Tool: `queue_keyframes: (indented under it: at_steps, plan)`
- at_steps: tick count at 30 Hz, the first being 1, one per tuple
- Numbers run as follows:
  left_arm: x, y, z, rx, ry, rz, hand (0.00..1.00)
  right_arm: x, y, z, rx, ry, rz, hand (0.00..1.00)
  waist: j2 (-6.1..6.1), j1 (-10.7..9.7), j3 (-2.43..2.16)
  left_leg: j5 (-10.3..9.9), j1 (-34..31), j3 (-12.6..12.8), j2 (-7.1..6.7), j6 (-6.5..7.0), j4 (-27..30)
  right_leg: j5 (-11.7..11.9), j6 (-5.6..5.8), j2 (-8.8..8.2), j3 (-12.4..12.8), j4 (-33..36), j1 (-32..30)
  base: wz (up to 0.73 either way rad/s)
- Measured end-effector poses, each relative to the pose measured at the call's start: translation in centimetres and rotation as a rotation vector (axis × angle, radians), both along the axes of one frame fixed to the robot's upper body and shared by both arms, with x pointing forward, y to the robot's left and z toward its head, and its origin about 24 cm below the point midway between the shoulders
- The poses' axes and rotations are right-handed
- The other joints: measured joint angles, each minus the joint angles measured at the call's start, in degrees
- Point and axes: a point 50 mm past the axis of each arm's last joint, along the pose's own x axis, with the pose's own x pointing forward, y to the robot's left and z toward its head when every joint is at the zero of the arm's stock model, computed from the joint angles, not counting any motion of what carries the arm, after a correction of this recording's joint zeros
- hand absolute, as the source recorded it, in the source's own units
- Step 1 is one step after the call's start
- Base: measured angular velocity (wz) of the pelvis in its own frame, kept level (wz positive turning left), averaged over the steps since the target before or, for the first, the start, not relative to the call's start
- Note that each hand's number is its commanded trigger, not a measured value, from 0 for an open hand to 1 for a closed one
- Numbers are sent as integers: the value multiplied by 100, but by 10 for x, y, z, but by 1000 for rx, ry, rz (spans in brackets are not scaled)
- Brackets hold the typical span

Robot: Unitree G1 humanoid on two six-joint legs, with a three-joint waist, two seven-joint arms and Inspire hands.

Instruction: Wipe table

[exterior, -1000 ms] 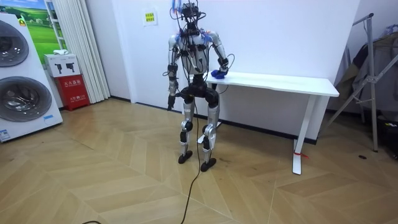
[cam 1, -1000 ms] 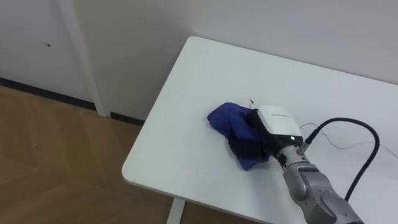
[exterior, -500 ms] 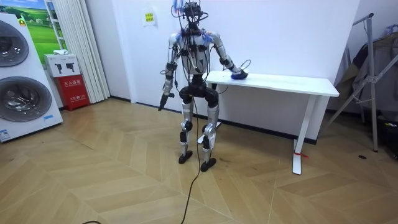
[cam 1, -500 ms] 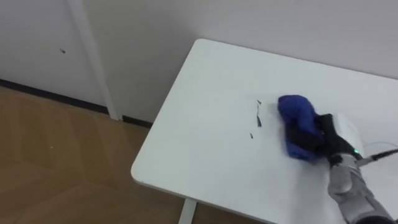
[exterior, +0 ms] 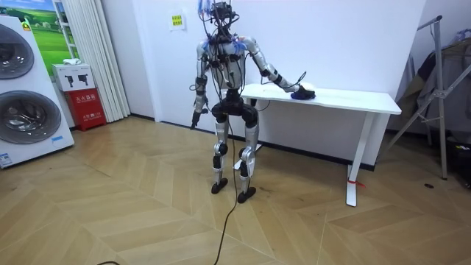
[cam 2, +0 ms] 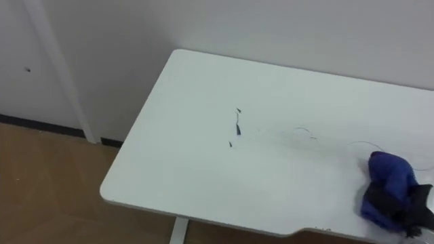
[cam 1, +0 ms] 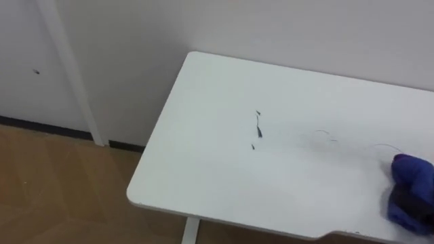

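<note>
The robot stands upright on the wooden floor [exterior: 132,213] at the near long edge of the white table [cam 1: 203,169], by the end on the room view's left, facing the wall behind the table. Its right arm stretches out sideways over the tabletop, towards the table's middle.

The blue cloth [cam 2: 388,177] lies bunched on the table close to that near edge, well in from the end where the robot stands. The right robot hand [cam 2: 410,207] is on it, dark against the blue and partly buried in the folds. I cannot tell whether it clutches the cloth or only presses down on it.

A few short dark marks [cam 1: 258,126] sit on the tabletop between the cloth and the table's left end, about midway between the near edge and the wall side. Some faint thin curved lines [cam 1: 324,133] run across the top between those marks and the cloth.

The left robot hand [exterior: 196,116] hangs low at the robot's side, off the table and beyond its end. It is open.

Well away from that end of the table, along the wall, stand a red box [exterior: 87,98] and a washing machine [exterior: 26,110].
</note>
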Motion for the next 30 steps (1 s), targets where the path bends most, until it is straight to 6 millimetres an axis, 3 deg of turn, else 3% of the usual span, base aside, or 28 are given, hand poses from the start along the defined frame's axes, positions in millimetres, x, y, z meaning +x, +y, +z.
queue_keyframes:
  at_steps: [3, 9, 13, 16, 19, 24, 28, 30]
  plan:
    - [3, -1, 0, -2, -2, -13, 0, 2, 2, 1, -30, 18, 27, 100, 5, 66, 5, 2, 32, 30, 2, 0, -4, -1, 0, 4, 57, 37, -9, -9]
    - [6, -10, -4, -27, 15, -79, 0, 38, 26, 9, -153, 119, 235, 100, 43, 343, 38, -4, 83, 264, 95, -14, -63, 52, -55, 87, 320, 60, -112, -30]
    - [15, -21, -7, -56, 14, -146, 0, 89, 79, 21, -179, 83, 488, 100, 99, 572, 112, -1, 49, 291, 145, -37, -83, 92, -97, 157, 425, 66, -214, -17]
    - [20, -22, -8, -71, 6, -156, 0, 120, 117, 31, -162, 61, 662, 100, 83, 918, 153, 23, 22, 294, 160, -75, -162, 89, -105, 181, 418, 37, -310, 3]
    - [16, -23, -8, -88, 20, -149, 0, 144, 134, 44, -139, 31, 721, 100, 51, 1115, 166, 32, -127, 197, 153, -79, -134, 87, -107, 171, 293, 21, -420, 19]
    - [-6, -21, -8, -92, 79, -131, 0, 154, 123, 46, -37, -1, 659, 100, 41, 1142, 165, 35, -215, 0, 143, -77, -76, 87, -107, 149, 49, 17, -391, 32]
    - [-3, -20, -8, -101, 72, -135, 0, 137, 103, 34, 52, -42, 557, 100, 68, 883, 157, 36, -221, -74, 81, -75, -69, 81, -97, 93, -108, -76, -241, 33]
    - [-1, -19, -7, -102, 65, -135, 0, 127, 95, 28, 89, -63, 500, 100, 97, 798, 122, 36, -218, -77, 52, -74, -41, 81, -97, 68, -166, -74, -210, 12]
